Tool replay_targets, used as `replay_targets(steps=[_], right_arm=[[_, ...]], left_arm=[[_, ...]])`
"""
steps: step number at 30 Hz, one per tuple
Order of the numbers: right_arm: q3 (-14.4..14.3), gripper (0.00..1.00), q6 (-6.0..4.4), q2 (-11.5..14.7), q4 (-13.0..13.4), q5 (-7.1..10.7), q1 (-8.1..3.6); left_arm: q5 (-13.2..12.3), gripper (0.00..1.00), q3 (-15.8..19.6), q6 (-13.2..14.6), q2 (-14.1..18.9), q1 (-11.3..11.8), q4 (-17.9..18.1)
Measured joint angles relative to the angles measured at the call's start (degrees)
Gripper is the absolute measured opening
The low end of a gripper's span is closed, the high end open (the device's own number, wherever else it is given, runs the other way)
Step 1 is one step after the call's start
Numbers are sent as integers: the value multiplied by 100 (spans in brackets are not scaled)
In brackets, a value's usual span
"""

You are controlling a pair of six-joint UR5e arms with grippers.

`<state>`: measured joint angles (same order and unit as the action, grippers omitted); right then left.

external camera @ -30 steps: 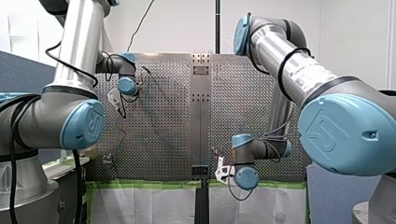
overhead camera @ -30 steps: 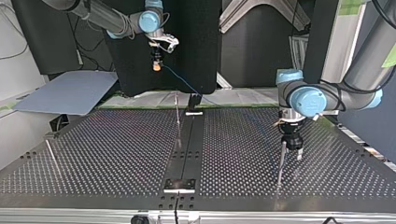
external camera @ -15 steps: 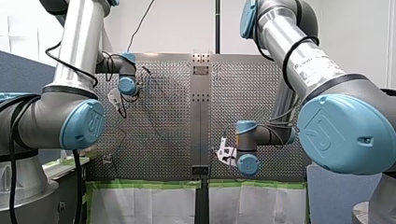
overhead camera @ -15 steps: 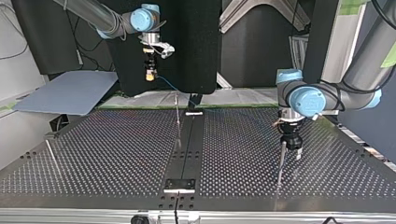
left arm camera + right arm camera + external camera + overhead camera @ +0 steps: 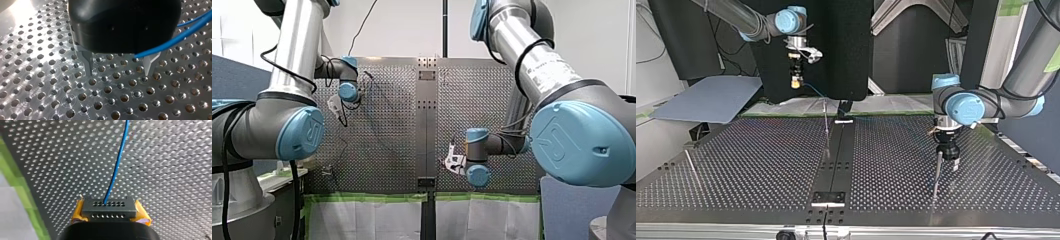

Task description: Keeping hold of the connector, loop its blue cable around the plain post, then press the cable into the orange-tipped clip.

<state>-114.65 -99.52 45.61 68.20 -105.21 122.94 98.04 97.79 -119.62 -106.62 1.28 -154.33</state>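
Yellow pads (image 5: 78,216) of the right gripper (image 5: 109,201) squeeze the black connector (image 5: 109,210) from both ends. That way you hold it by its body and the blue cable (image 5: 117,167) runs free, straight out ahead.

Reading the top view from its left, a thin rod (image 5: 691,166) stands alone near the edge of the perforated table (image 5: 761,160), well apart from the work. Next is the right gripper with the connector, raised high beyond the table's far edge, with the cable sloping down from it towards the middle. I judge that height is meant to lift the cable clear, so you can carry it over a post instead of dragging it.

In the middle a slim post (image 5: 826,125) stands just beside the dark strip (image 5: 838,150). The cable passes near its top and is not wrapped round it. Whether this is the plain post or the clip I cannot tell, as no orange tip shows clearly.

At the right, the left gripper (image 5: 949,160) hangs low over the table, just beside another post (image 5: 936,176). Its wrist view shows the metal fingers (image 5: 87,62) spread apart with nothing between them, tips close to the holes, and blue cable crossing beside one finger. Empty and low, it seems parked out of your looping path.
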Motion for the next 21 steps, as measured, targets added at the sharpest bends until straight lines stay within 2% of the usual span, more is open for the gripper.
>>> replay_targets(steps=[5, 11, 16, 21], right_arm=[[0, 0, 5, -228, 87, 4, -5], [11, 0, 8, -323, 145, 40, -36], [12, 0, 9, -348, 150, 58, -59], [11, 0, 9, -353, 147, 62, -67]], left_arm=[[5, 100, 0, 0, -1, -3, -8], [3, 100, 1, -28, -1, 8, -35], [-71, 100, 13, -219, -1, 40, -119], [-266, 100, 157, -492, -2, 128, -84]])
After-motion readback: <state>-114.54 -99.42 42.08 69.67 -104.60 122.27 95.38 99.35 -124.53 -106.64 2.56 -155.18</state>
